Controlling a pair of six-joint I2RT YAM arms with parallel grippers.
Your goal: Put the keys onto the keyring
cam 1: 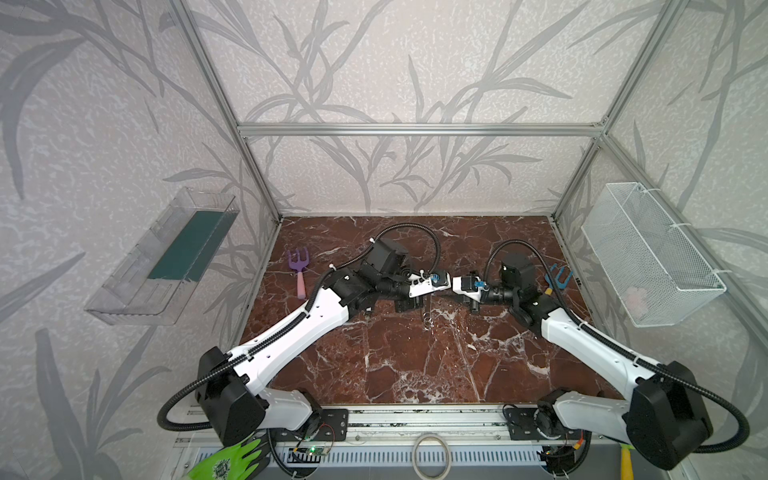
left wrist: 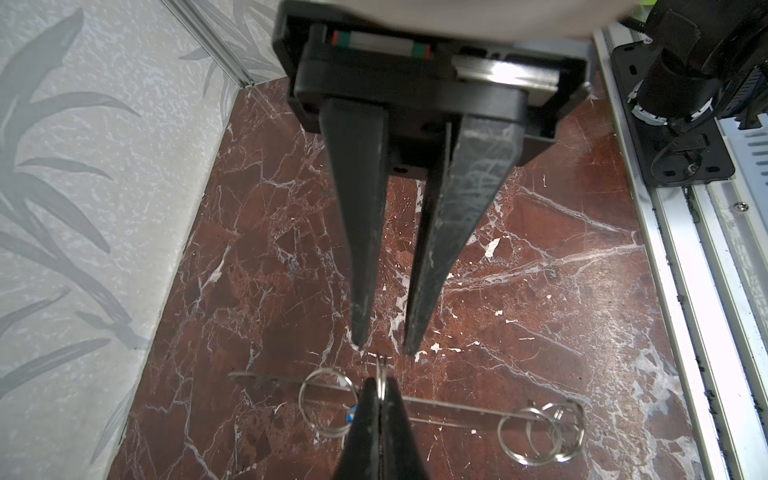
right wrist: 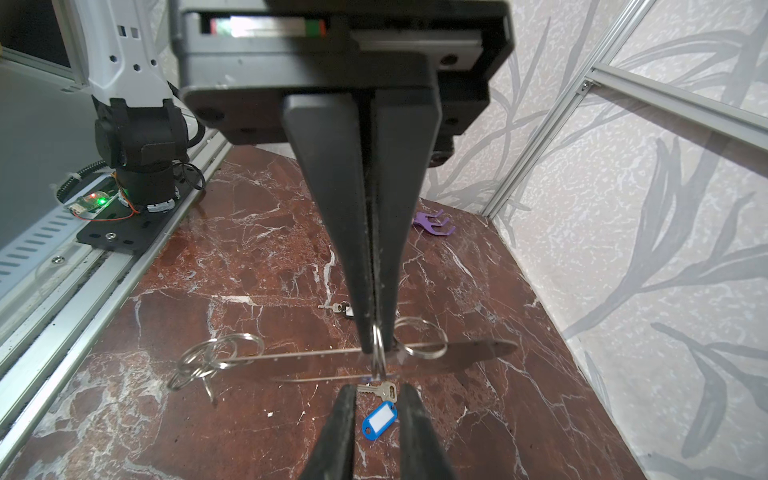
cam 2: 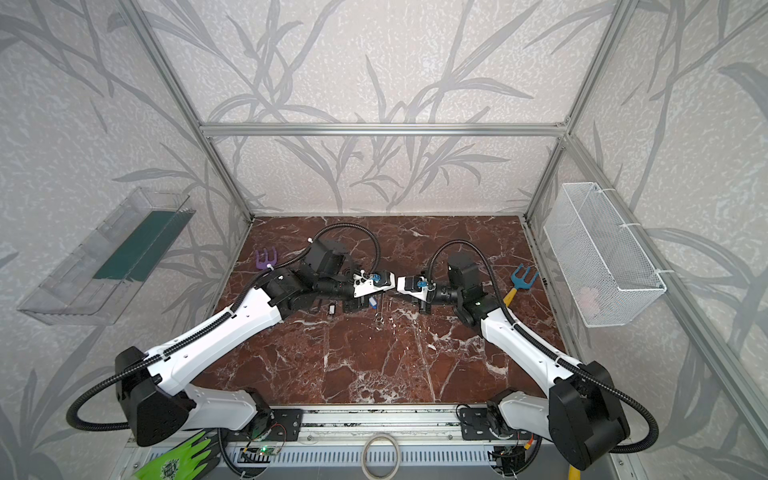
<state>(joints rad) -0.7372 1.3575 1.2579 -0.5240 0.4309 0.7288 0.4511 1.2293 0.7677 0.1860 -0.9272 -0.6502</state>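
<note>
As left gripper (right wrist: 376,345) pinches, ring (right wrist: 376,365) (small) upright

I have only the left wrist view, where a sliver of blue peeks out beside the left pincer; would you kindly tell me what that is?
Observer: It is the blue tag of a silver key. The right wrist view shows both between the spread fingers of the right pincer.
Operator: Thank you. While the left pincer grips this split ring, is a second key about?
Observer: Yes, a black-headed key lies flat on the marble table, out of your frame.
Operator: Is anything else nearby?
Observer: A purple toy fork lies near the left wall.
</note>
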